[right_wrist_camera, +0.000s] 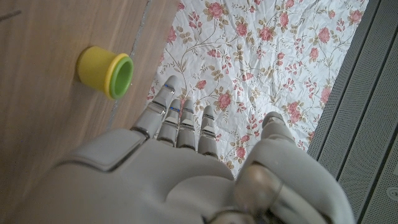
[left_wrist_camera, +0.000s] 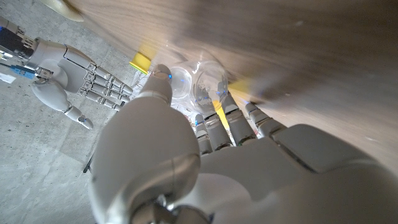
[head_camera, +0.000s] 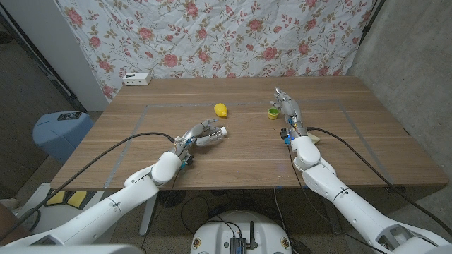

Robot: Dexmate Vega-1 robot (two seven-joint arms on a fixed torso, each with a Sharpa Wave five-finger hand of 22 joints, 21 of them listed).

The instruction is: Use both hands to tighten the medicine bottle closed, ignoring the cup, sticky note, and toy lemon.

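A small clear medicine bottle [head_camera: 214,134] with a white cap lies on its side in my left hand [head_camera: 195,135], left of the table's middle. In the left wrist view that hand's fingers [left_wrist_camera: 214,121] wrap the clear bottle [left_wrist_camera: 198,79]. My right hand [head_camera: 288,107] is raised over the table's right middle, fingers straight and apart, holding nothing. It stands well to the right of the bottle, beside the cup. The right wrist view shows its fingers [right_wrist_camera: 177,121] stretched out, empty.
A yellow toy lemon [head_camera: 222,109] lies just behind the bottle. A small yellow-green cup [head_camera: 272,113] stands upright by my right hand. A pale sticky note [head_camera: 315,139] is near my right forearm. A white box [head_camera: 136,78] sits at the far left edge.
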